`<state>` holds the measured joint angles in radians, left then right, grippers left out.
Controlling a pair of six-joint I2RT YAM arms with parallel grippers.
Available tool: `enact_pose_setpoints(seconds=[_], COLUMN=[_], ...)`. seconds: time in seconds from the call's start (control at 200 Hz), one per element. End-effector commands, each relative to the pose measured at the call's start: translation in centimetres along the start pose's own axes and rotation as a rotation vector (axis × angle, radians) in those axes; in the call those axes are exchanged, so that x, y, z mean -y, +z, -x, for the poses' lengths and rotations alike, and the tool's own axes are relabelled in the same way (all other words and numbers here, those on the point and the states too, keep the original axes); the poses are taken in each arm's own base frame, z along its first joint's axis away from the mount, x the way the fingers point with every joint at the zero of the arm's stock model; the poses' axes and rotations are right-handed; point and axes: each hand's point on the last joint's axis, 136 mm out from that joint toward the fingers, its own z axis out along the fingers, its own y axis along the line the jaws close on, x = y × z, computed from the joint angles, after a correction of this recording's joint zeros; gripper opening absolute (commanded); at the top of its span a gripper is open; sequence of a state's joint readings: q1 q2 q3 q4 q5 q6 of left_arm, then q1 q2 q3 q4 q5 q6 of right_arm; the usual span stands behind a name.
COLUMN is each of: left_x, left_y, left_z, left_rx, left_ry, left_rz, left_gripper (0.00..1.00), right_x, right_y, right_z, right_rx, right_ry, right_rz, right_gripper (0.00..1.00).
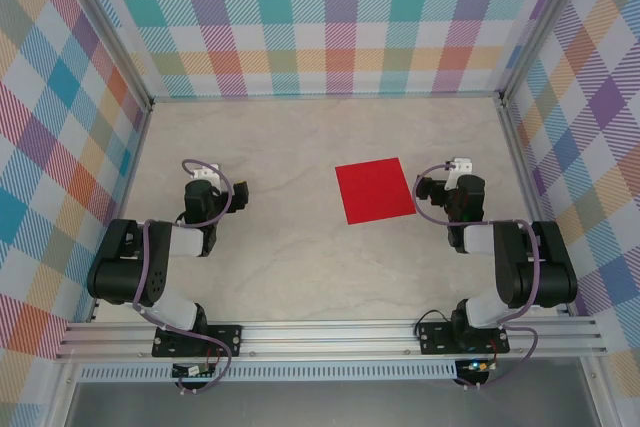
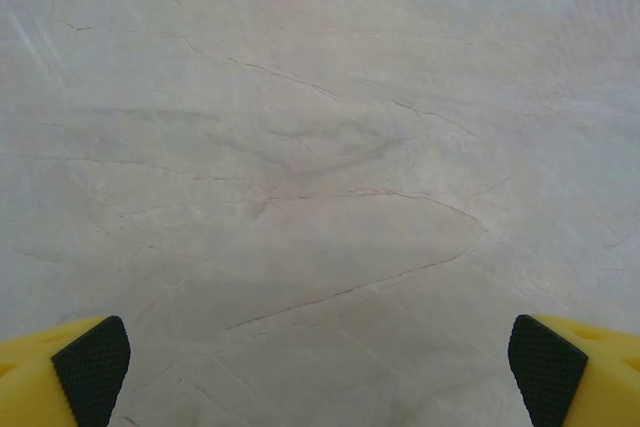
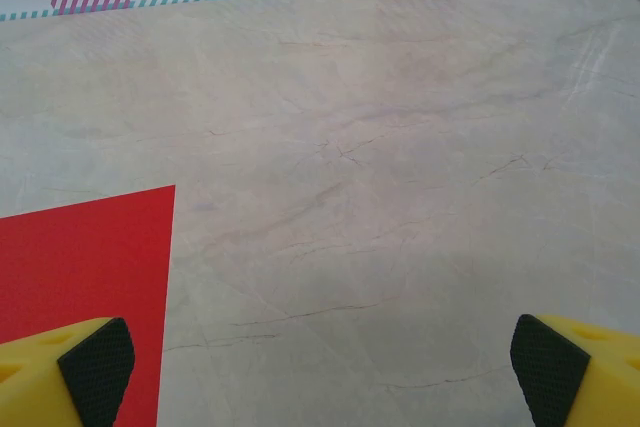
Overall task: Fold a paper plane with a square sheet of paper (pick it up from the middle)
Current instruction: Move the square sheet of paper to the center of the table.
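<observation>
The sheet (image 1: pixel 375 190) is a bright red square lying flat and unfolded on the pale counter (image 1: pixel 280 147), with no crease showing. From above it sits just right of the frame's centre, turned slightly so its top edge rises toward the right. In the right wrist view, the sheet (image 3: pixel 90 257) shows in the lower left, its edges straight and crisp.

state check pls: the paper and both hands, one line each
Thin red square sheet of paper: flat on the beige marble-look table, unfolded, not held.
Left hand: open, empty, over the table away from the sheet.
Right hand: open, empty, by the sheet's right edge.
</observation>
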<state>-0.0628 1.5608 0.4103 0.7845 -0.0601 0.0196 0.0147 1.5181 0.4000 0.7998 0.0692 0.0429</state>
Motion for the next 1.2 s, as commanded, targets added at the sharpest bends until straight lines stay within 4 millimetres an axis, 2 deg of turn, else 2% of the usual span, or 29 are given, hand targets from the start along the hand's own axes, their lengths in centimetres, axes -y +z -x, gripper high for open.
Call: enact_pose_setpoints(seconds=[0.0, 0.825, 0.88, 0.915, 1.015, 1.09, 1.195], left_x=[0.1, -0.3, -0.8, -1.1, -2.0, -2.7, -2.6], left_y=[0.3, 0.1, -0.1, -0.3, -1.4, -2.4, -3.7], left_z=[0.9, 1.1, 1.5, 1.8, 3.3, 4.0, 5.2], left_rx=[0.023, 0.031, 0.041, 0.040, 0.002, -0.038, -0.070], left_ry=[0.007, -0.002, -0.018, -0.025, -0.059, -0.120, -0.238], left_rz=[-0.009, 0.012, 0.043, 0.058, 0.121, 0.172, 0.187], left_gripper=[1.00, 1.00, 1.00, 1.00, 1.00, 1.00, 1.00], right_x=[-0.2, -0.1, 0.1, 0.2, 0.4, 0.7, -0.2], right_y=[0.1, 0.0, -0.1, -0.3, -1.2, -1.8, -2.5], right_z=[0.5, 0.7, 1.2, 2.4, 3.2, 3.9, 4.2], right_rx=[0.019, 0.019, -0.005, -0.003, -0.079, -0.132, -0.274], right_ry=[-0.009, -0.007, 0.000, 0.005, 0.039, 0.141, 0.290], right_rz=[0.015, 0.010, -0.008, -0.016, -0.041, -0.076, -0.070], right_gripper=[1.00, 1.00, 1.00, 1.00, 1.00, 1.00, 1.00])
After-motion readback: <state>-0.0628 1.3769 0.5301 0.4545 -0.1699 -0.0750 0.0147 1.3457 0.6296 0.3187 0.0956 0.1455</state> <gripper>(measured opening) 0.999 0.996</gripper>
